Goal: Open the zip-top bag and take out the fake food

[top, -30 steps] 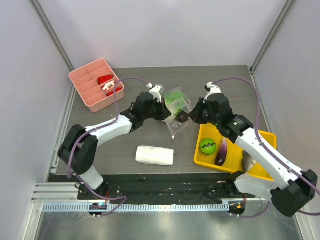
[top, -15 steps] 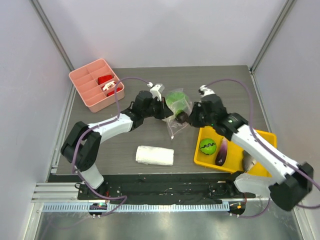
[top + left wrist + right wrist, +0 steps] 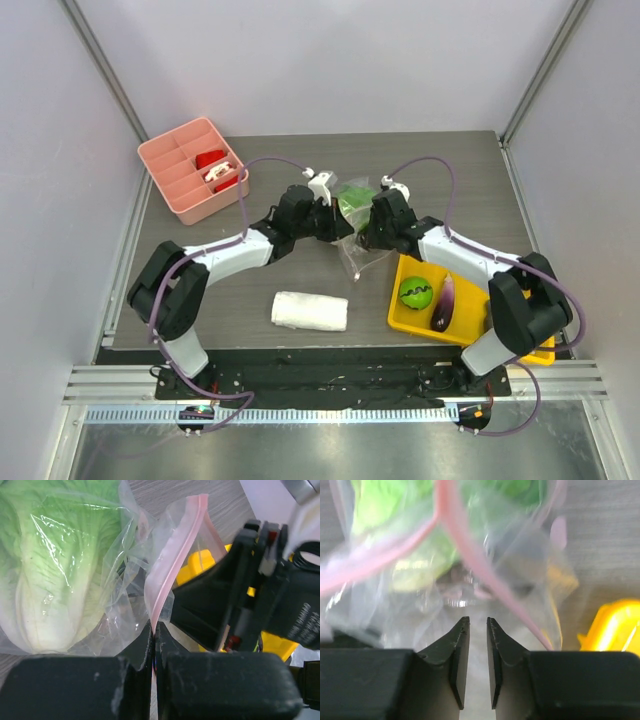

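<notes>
Pink divided box (image 3: 190, 170): I see it at the far left corner of the table (image 3: 470, 180), with red-and-white items (image 3: 213, 168) in its compartments.
White towel (image 3: 310, 311): folded, near the front edge and well apart from the bag.
Left gripper (image 3: 154, 630): clenched tight on the pink zip strip (image 3: 172, 560). My left wrist view shows the strip running up out of the pinched fingers.
Zip-top bag (image 3: 358, 258): at mid-table between the two grippers, its mouth pulled apart.
Cabbage (image 3: 55, 565): inside the bag, on the left gripper's side, wrapped in crinkled plastic.
Right gripper (image 3: 477, 630): jaws slightly parted, with nothing I can make out between them. The bag's film lies just ahead of the tips.
Yellow tray (image 3: 468, 312): on the right, beside the bag. It holds the striped green ball (image 3: 416, 293), with the eggplant (image 3: 443, 303) just beside it.
</notes>
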Controlling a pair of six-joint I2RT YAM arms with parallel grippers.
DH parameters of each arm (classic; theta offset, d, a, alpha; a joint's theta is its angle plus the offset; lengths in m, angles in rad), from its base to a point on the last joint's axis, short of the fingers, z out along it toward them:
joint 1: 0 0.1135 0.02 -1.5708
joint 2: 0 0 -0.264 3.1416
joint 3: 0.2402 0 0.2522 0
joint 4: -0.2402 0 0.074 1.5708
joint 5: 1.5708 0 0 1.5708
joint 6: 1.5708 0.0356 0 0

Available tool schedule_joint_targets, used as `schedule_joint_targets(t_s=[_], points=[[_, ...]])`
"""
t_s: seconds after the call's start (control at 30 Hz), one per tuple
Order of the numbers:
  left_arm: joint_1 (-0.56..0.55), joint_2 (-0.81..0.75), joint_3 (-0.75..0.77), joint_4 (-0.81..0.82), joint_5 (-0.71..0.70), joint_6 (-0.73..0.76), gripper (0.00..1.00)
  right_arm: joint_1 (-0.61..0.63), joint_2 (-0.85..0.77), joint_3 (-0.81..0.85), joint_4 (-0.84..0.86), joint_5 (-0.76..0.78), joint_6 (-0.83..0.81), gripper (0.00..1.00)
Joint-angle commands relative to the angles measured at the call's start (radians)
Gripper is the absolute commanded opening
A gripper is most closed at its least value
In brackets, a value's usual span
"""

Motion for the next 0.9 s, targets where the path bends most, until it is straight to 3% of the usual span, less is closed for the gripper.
schedule_joint_targets(t_s=[0.0, 0.3, 0.53, 0.87], points=[[0.0, -0.02, 0.002, 0.054, -0.008, -0.015, 0.0, -0.006, 0.064, 0.059, 0.157, 0.027, -0.013, 0.29], [-0.007, 0.04, 0.059, 0.056, 0.0, -0.017, 0.0, -0.036, 0.181, 0.131, 0.102, 0.125, -0.029, 0.49], [-0.007, 0.06, 0.073, 0.059, 0.008, -0.009, 0.0, -0.036, 0.225, 0.15, 0.056, 0.24, -0.088, 0.78], [-0.013, 0.099, 0.088, 0.056, 0.017, -0.007, 0.0, -0.047, 0.366, 0.22, 0.232, 0.26, -0.143, 0.84]])
